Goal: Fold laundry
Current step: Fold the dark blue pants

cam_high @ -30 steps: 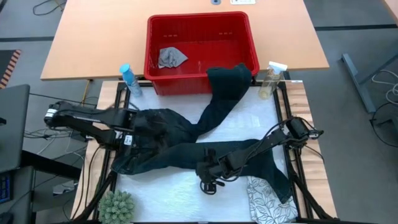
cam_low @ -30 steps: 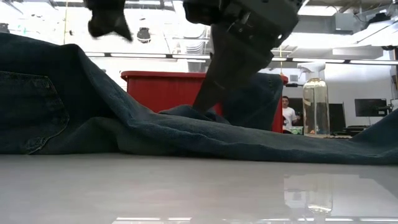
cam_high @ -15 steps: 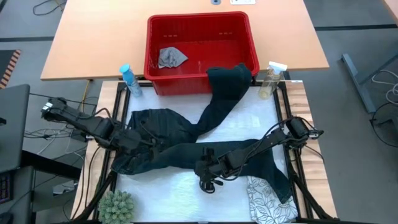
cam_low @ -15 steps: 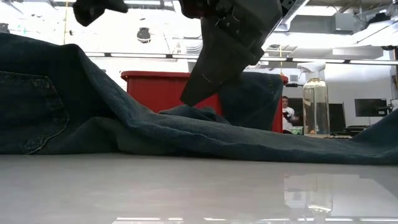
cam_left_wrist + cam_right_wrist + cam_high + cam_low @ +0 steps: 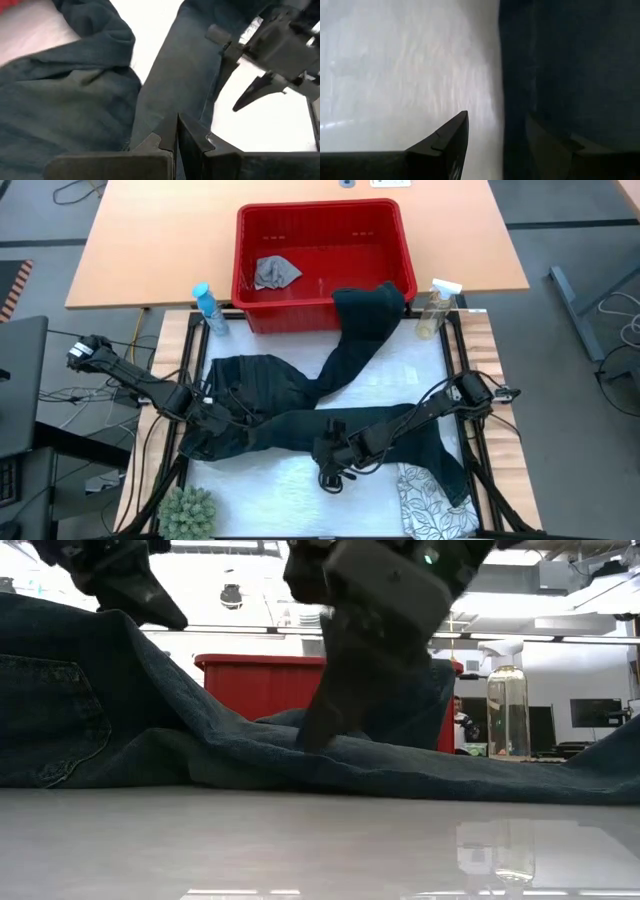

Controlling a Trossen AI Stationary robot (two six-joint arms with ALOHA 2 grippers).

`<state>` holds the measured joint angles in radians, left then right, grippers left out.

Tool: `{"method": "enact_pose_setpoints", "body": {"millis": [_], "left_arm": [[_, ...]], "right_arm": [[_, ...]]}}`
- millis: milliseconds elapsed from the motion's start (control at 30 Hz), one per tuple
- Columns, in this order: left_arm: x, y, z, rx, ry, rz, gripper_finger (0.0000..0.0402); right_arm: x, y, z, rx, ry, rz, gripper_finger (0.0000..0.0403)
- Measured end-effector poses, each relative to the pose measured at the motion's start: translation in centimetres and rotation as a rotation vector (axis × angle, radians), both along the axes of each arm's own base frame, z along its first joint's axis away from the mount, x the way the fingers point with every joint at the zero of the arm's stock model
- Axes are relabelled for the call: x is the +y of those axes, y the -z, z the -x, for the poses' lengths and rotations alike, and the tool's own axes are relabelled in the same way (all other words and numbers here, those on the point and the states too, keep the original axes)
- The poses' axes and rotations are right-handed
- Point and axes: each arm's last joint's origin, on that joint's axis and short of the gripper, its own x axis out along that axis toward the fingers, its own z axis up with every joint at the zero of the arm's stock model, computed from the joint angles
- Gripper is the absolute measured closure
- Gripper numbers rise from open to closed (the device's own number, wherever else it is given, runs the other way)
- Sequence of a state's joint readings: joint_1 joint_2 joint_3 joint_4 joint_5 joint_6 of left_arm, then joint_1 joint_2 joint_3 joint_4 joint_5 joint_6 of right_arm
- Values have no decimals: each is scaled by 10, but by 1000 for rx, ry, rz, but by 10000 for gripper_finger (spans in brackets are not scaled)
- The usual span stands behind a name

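With the jeans [image 5: 300, 405] sprawled across the frame's middle, the open right hand [image 5: 333, 472] straddling their lower edge may pinch only one layer, while the closed left hand [image 5: 222, 418] drags cloth crooked.

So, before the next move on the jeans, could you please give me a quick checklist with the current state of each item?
1. Jeans spread on the table: ok.
2. One leg clear of the red basket: not ok, it drapes over the front rim.
3. Left gripper shut over the denim: ok; pinching fabric: cannot tell.
4. Right gripper open at the jeans' edge: ok.
5. Leaf-print cloth clear of the jeans: not ok, a leg overlaps it.
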<state>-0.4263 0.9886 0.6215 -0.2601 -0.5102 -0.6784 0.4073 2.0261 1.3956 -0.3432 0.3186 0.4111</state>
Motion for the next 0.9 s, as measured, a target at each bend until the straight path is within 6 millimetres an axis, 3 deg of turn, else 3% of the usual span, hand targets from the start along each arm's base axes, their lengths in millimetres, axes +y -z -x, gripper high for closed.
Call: {"method": "enact_pose_setpoints", "body": {"millis": [133, 633, 900], "left_arm": [[0, 9, 0, -20, 5, 13, 401], [1, 16, 3, 32, 24, -39, 401], [4, 39, 9, 43, -4, 18, 401]], "right_arm": [[1, 11, 0, 25, 31, 6, 184], [-7, 11, 1, 36, 100, 58, 188], [-13, 15, 6, 106, 113, 107, 269]]}}
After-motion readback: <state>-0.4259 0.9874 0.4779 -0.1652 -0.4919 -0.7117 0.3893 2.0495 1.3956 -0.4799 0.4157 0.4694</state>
